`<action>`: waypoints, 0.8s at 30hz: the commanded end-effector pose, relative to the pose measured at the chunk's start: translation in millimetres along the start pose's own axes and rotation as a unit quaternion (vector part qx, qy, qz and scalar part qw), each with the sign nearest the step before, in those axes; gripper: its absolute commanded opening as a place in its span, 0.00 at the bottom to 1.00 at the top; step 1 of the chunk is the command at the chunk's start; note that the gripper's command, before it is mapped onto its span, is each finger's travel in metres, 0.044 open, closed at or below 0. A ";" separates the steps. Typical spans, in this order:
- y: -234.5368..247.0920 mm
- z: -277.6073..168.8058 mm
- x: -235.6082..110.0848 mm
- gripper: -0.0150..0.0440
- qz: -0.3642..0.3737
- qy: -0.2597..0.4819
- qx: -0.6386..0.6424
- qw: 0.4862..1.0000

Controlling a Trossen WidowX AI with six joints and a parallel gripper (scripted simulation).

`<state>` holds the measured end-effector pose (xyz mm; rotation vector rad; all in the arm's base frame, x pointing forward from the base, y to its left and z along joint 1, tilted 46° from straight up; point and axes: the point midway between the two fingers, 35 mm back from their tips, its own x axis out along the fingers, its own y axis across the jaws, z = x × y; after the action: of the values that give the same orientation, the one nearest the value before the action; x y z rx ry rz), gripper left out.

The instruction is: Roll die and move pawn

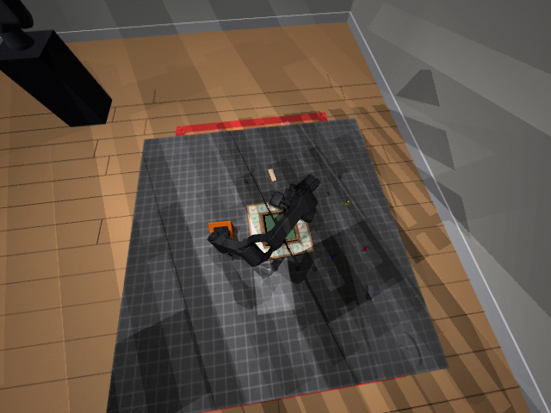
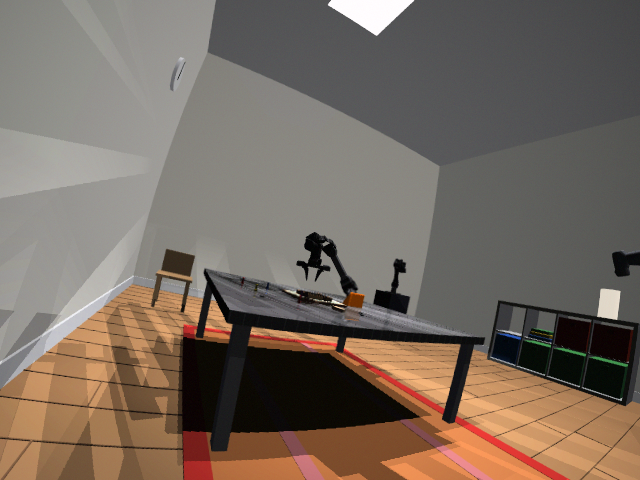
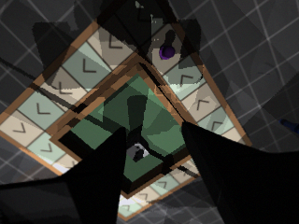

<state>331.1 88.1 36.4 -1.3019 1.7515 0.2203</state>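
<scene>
The board (image 1: 253, 218) (image 3: 42, 109) has arrow squares around a green dice tray (image 1: 272, 223) (image 3: 161, 112). The white die (image 3: 137, 151) lies inside the tray, toward its lower corner in the wrist view. Shadow and dark patches on it keep me from reading its top pips. A purple pawn (image 3: 166, 52) stands on a pale square just past the tray's top corner in the wrist view. My gripper (image 2: 311, 280) (image 3: 153, 129) is open and empty, its fingers pointing down high above the board. The arm hides part of the board in the top view.
An orange block (image 1: 220, 224) (image 2: 354, 299) is at the arm's base. A tan block (image 1: 272, 175) lies beyond the board. A yellow piece (image 1: 347, 202), a red piece (image 1: 365, 249), a blue piece (image 1: 333, 256) and a grey block (image 1: 369, 292) are to the right in the top view.
</scene>
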 end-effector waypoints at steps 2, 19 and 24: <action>-23.5 61.2 26.5 0.59 -0.027 0.012 0.290 0.957; -24.3 58.3 27.2 0.59 -0.027 0.012 0.290 0.957; -25.0 57.7 41.4 0.59 -0.027 0.012 0.290 0.957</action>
<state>383.2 91.2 -12.3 -0.9115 1.6252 -0.3215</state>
